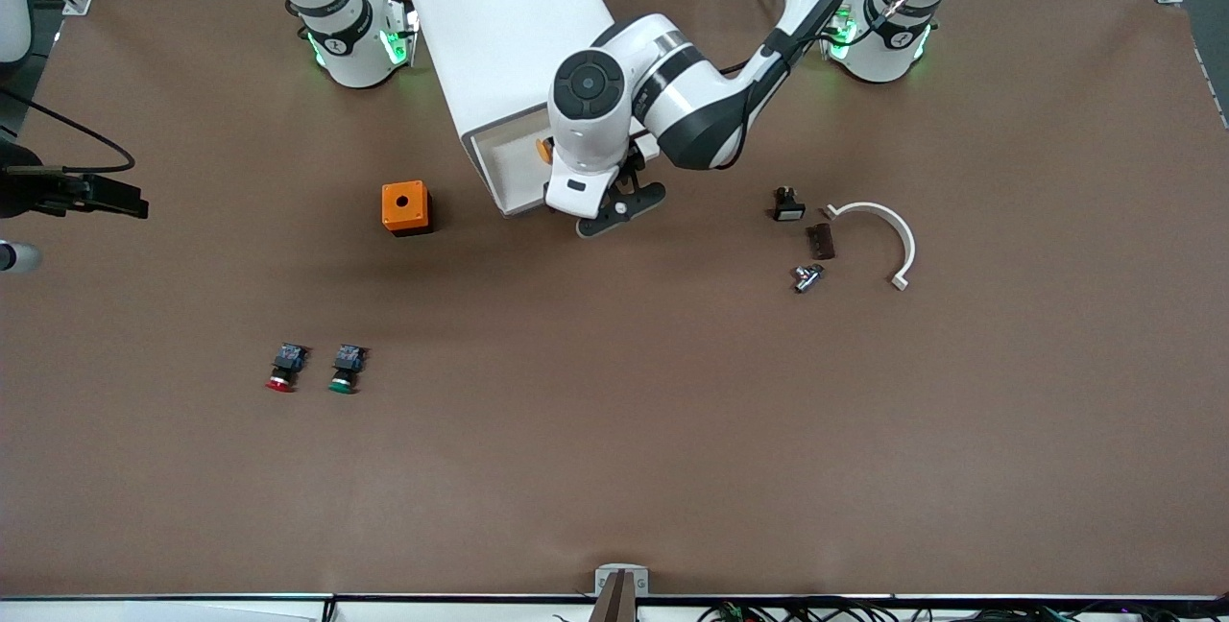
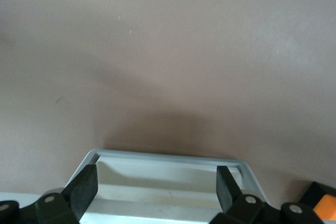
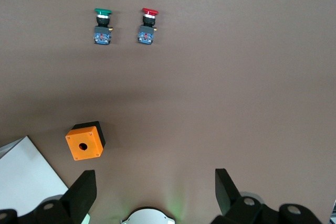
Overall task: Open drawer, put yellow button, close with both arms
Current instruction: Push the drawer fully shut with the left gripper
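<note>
My left arm reaches from its base across to the cabinet (image 1: 499, 36), elbow bent, wrist turned down over the pulled-out drawer (image 1: 509, 161). My left gripper (image 1: 619, 209) hangs over the drawer's front edge, fingers (image 2: 84, 190) spread wide and holding nothing; the left wrist view shows the drawer's rim (image 2: 168, 157) between them. The yellow button (image 1: 543, 149) lies in the drawer, mostly hidden under my wrist. My right arm waits, held out to the side, away from the cabinet; my right gripper (image 3: 155, 195) is spread too, empty, high above the table (image 1: 614, 430). An orange box (image 1: 405, 207) sits near the cabinet, nearer the camera; red (image 1: 283, 368) and green (image 1: 345, 370) buttons lie nearer still.
</note>
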You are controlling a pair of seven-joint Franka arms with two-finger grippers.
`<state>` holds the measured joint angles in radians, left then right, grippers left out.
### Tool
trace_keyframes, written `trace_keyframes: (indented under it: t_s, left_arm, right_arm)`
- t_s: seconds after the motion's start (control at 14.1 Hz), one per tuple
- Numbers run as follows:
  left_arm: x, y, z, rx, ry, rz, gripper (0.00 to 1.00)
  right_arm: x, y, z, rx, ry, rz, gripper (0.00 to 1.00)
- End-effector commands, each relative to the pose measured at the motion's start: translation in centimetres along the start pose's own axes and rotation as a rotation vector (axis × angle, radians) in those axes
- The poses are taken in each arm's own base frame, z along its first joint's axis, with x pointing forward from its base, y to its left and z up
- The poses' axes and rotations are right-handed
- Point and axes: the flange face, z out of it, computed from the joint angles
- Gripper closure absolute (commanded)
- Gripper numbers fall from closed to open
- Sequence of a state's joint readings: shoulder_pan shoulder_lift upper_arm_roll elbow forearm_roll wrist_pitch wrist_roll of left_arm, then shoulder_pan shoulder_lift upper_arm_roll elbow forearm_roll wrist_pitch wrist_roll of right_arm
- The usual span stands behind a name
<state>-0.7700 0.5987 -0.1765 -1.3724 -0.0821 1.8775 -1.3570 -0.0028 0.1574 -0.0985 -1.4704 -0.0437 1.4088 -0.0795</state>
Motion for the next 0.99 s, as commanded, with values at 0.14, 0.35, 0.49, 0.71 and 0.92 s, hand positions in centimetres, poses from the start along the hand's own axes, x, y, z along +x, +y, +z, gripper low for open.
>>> trace_keyframes:
  t_s: [0.14, 0.35, 0.49, 0.71, 0.92]
  left_arm:
    - [-3.2, 0.1, 0.5, 0.020, -0.071, -0.014, 0.01]
    - [-4.3, 0.2, 1.2, 0.026, -0.112, -0.019, 0.01]
    - [-5.1, 0.5, 2.0, 0.032, -0.143, -0.017, 0.01]
    - [-5.8, 0.6, 2.2, 0.025, -0.212, -0.032, 0.01]
    - [-6.3, 0.8, 2.3, 0.016, -0.278, -0.051, 0.01]
  right_arm:
    - [-0.3, -1.5, -2.6, -0.021, 0.042, -0.031, 0.00]
    - [-1.0, -0.5, -4.3, -0.009, 0.062, -0.016, 0.00]
    - [-1.3, -0.5, -4.6, -0.009, 0.055, -0.012, 0.00]
    - [-2.1, -0.5, -4.6, 0.011, 0.016, -0.003, 0.00]
    - [-3.9, 0.1, -6.5, 0.084, 0.064, -0.008, 0.00]
